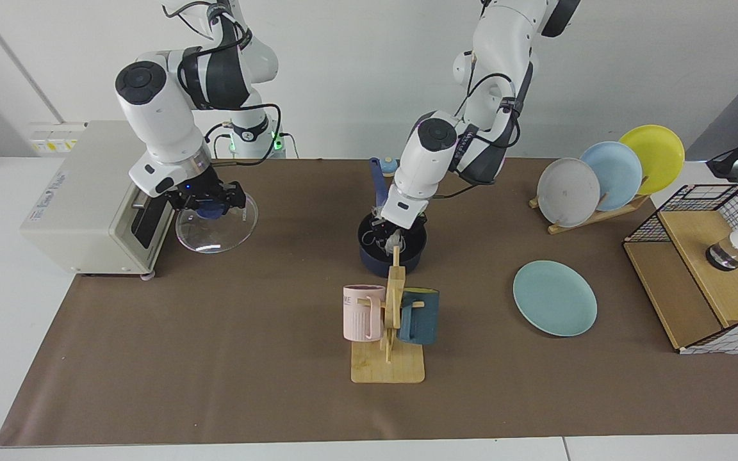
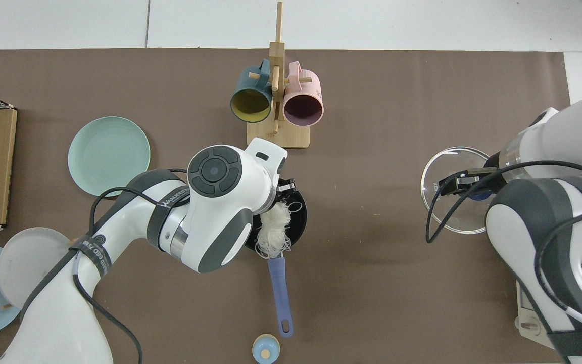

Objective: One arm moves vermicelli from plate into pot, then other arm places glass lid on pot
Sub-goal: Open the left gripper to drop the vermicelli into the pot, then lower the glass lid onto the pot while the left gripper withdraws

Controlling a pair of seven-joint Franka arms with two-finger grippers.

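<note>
The left gripper (image 1: 387,232) sits low in the pot (image 1: 391,250) over the vermicelli (image 2: 273,230) (whether its jaws are parted I cannot tell), the plate (image 1: 555,298) lies bare nearby, while the right gripper (image 1: 210,203) is clamped on the lid's (image 1: 216,221) blue knob, holding it off the mat.

The vermicelli (image 2: 274,230) lies in the pot (image 1: 391,251), behind the mug rack (image 1: 389,333); the plate (image 1: 555,298) sits well apart from the pot.

Open brown counter (image 1: 279,301) stretches between the glass lid (image 1: 216,216) and the pot (image 1: 392,248), whose mouth is blocked by the left gripper (image 1: 387,232).
</note>
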